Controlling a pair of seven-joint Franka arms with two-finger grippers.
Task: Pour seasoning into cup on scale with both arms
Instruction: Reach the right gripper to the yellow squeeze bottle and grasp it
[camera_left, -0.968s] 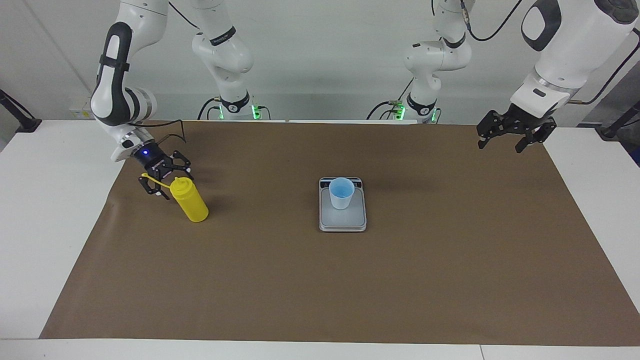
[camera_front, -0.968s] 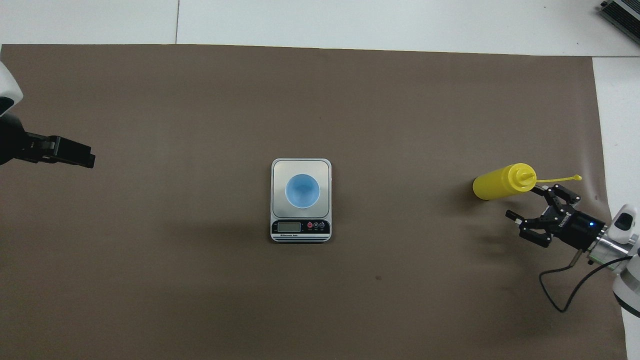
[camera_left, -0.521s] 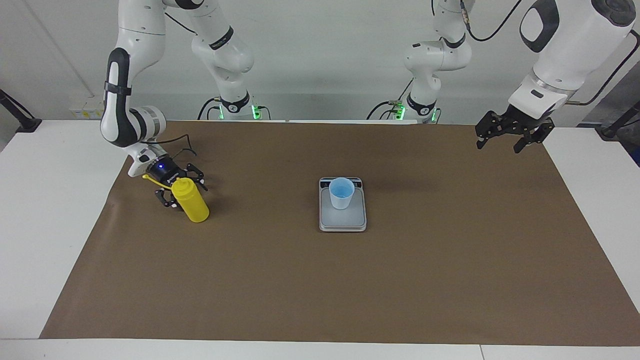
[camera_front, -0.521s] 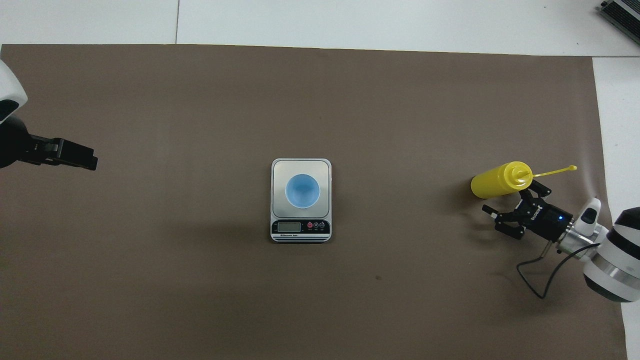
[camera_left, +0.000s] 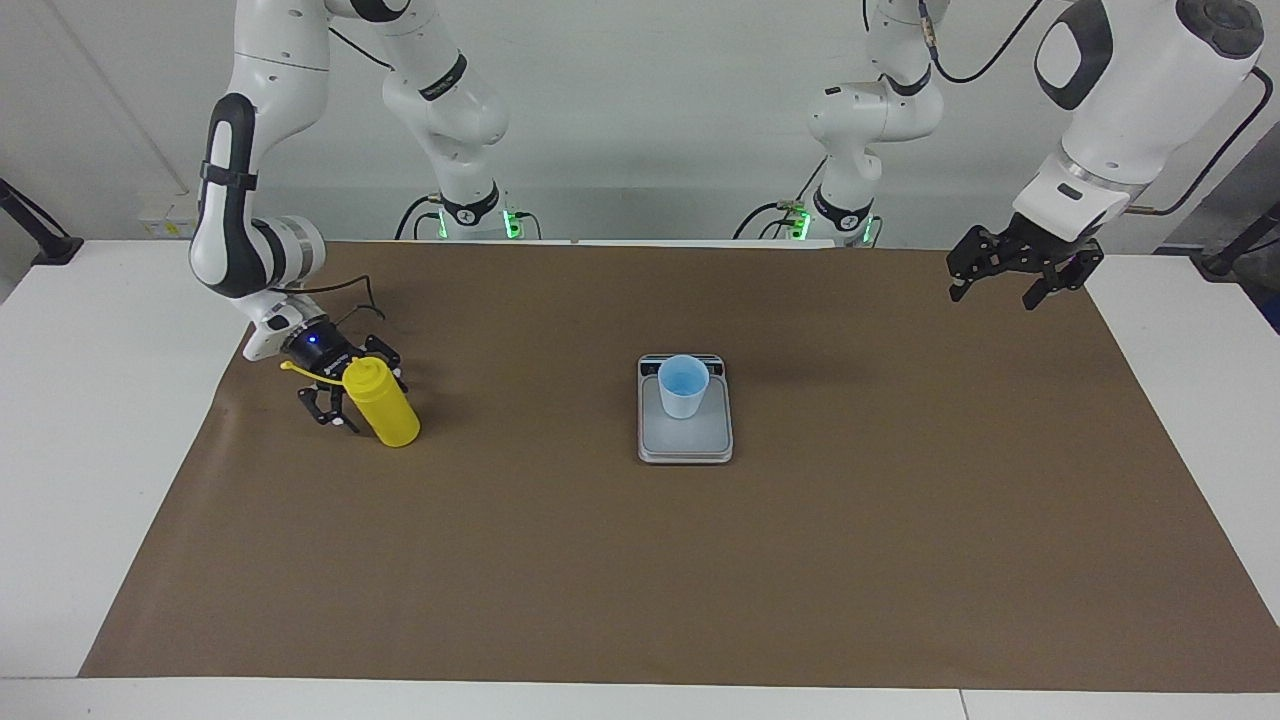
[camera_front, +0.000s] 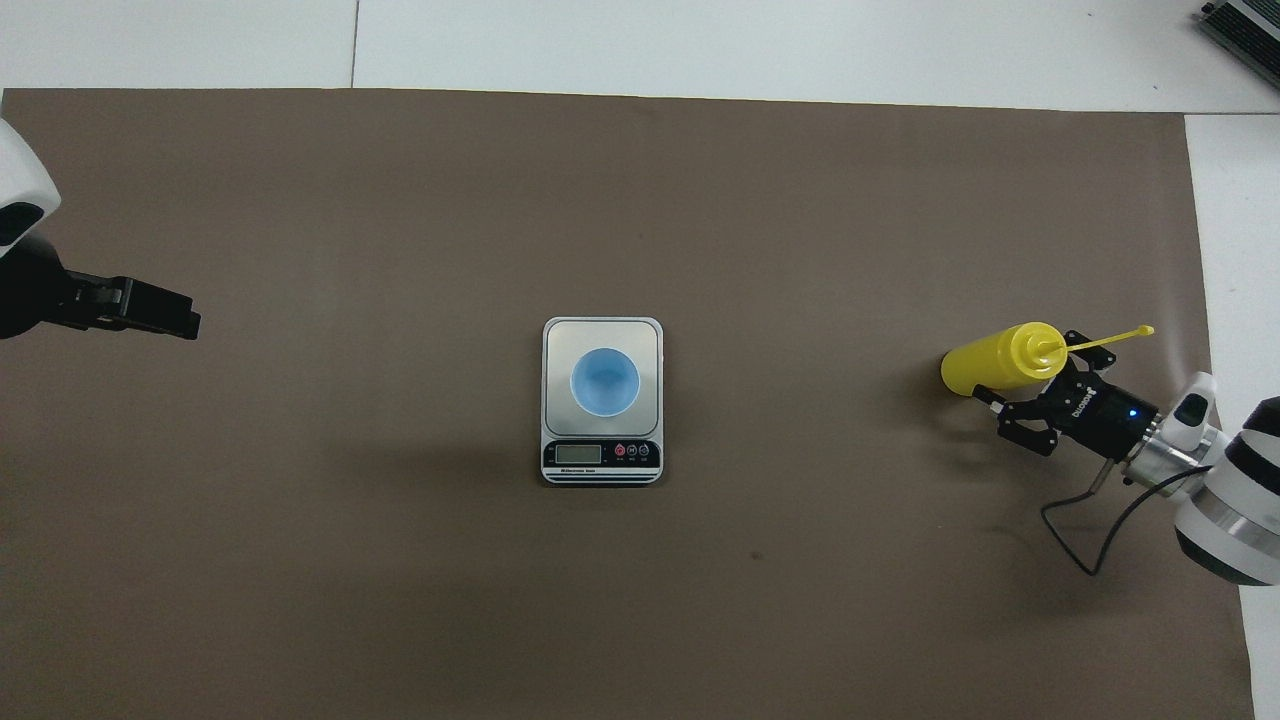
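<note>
Yellow bottle (camera_left: 382, 403) upright on the brown mat (camera_left: 640, 560) at the right arm's end of the table, nozzle up, cap strap (camera_left: 300, 369) sticking out toward the mat's near side edge; well apart from the scale (camera_left: 685, 440). Right gripper (camera_left: 352, 395) low at the bottle, fingers spread wide on either side of the body, apparently bracketing it without pressing: nothing gripped yet. Low sideways approach likely chosen so that the bottle can later be tipped nozzle-first.

Blue cup (camera_left: 684, 386) upright and open-mouthed on the weighing plate of the scale at mid-table, display strip (camera_front: 601, 453) toward the robots. Placed centrally, presumably within reach of both arms and square on the plate for a true reading.

Left gripper (camera_left: 1008, 275) raised over the mat's edge at the left arm's end of the table, fingers apart, empty; waiting, perhaps to steady the cup or bottle during pouring.

Step in hand, by judgement: closing on the bottle. Risk: one finger nudging the bottle over before the other makes contact.
</note>
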